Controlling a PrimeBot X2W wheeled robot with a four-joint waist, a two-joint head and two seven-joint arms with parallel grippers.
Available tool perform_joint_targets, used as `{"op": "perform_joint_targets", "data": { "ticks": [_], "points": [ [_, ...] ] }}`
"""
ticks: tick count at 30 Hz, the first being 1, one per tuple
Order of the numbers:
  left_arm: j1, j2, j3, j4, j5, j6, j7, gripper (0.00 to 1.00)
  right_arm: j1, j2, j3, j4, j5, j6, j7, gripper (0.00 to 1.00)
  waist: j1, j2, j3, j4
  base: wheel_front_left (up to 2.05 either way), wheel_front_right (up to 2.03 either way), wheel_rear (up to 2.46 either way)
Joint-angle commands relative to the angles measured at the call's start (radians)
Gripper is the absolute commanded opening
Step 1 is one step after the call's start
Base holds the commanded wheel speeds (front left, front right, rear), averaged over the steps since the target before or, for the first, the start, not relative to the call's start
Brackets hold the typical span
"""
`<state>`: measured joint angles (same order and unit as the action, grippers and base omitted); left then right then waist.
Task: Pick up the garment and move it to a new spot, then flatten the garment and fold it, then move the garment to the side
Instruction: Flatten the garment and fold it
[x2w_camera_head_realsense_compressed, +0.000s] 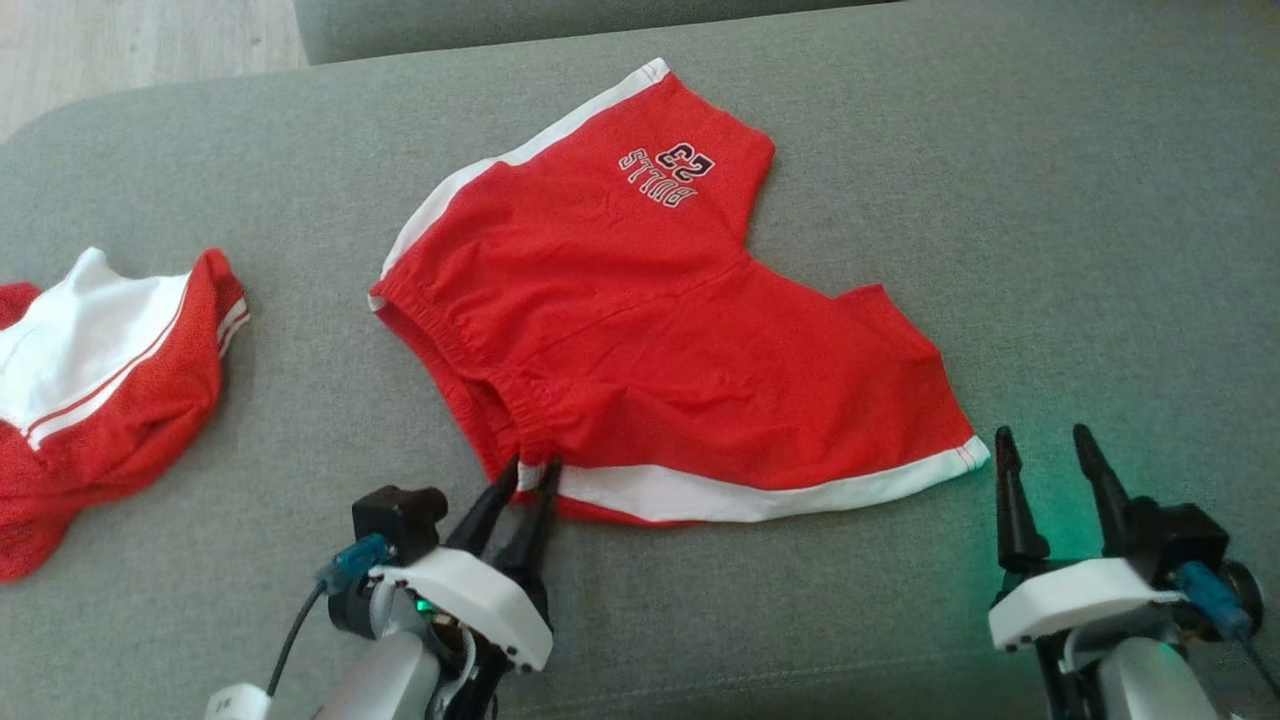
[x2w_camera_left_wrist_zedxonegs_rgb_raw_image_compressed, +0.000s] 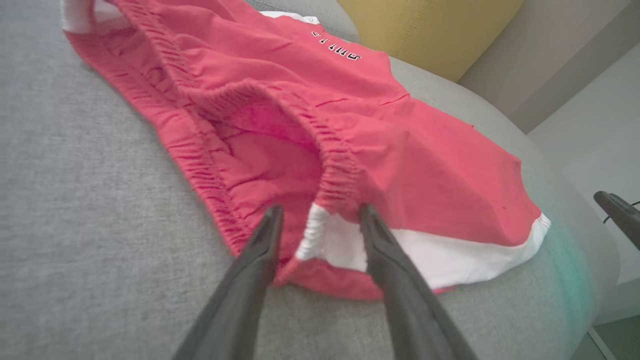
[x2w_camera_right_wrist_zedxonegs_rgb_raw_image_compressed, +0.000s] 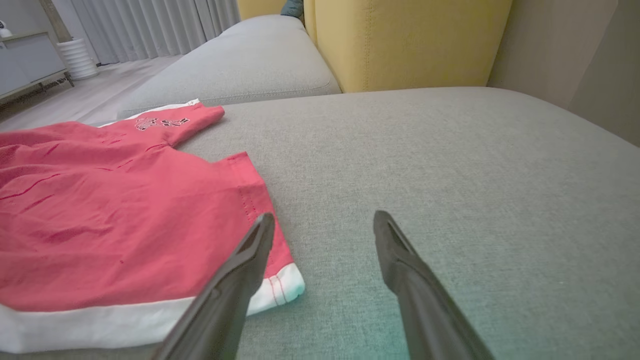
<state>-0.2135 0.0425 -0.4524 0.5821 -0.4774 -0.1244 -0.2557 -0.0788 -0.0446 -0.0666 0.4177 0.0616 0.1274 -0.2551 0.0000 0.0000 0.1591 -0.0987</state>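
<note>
Lying spread on the sofa (x2w_camera_head_realsense_compressed: 1000, 200), the shorts (x2w_camera_head_realsense_compressed: 640, 340) are looking light and floppy. The left hand (x2w_camera_head_realsense_compressed: 531, 465) is straddling their waistband corner (x2w_camera_left_wrist_zedxonegs_rgb_raw_image_compressed: 320, 220), fingers apart, likely the firmest hold. The right hand (x2w_camera_head_realsense_compressed: 1042, 435) is hovering open beside the hem (x2w_camera_right_wrist_zedxonegs_rgb_raw_image_compressed: 280, 285).

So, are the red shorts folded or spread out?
Spread out: the shorts lie flat on the grey cushion, both legs apart, not doubled over.

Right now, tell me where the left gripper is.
Head view, lower left: the left gripper straddles the waistband corner of the red shorts on the grey sofa.
</note>
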Motion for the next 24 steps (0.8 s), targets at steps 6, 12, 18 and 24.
{"op": "perform_joint_targets", "data": {
  "ticks": [6,12,18,24],
  "points": [
    [-0.017,0.008,0.052,-0.027,0.017,-0.006,-0.006,0.00,-0.044,-0.006,0.068,0.057,-0.008,0.003,-0.007,1.00,0.0000,0.0000,-0.003,0.020,0.00,0.00,0.00],
    [-0.004,0.008,0.053,-0.024,0.014,-0.006,-0.006,0.00,-0.072,-0.006,0.069,0.146,-0.008,0.003,-0.006,1.00,0.0000,0.0000,0.000,0.042,0.00,0.00,0.00],
    [-0.005,0.008,0.054,-0.023,0.019,-0.006,-0.006,0.00,-0.111,-0.006,0.059,0.228,-0.006,0.003,-0.005,1.00,0.0000,0.0000,0.009,0.055,0.00,0.00,0.00],
    [-0.014,0.008,0.060,-0.035,0.015,-0.006,-0.006,0.00,-0.138,-0.006,0.068,0.280,0.008,0.003,-0.003,0.00,0.0000,0.0000,0.011,0.063,0.00,0.00,0.00]
  ]
}}
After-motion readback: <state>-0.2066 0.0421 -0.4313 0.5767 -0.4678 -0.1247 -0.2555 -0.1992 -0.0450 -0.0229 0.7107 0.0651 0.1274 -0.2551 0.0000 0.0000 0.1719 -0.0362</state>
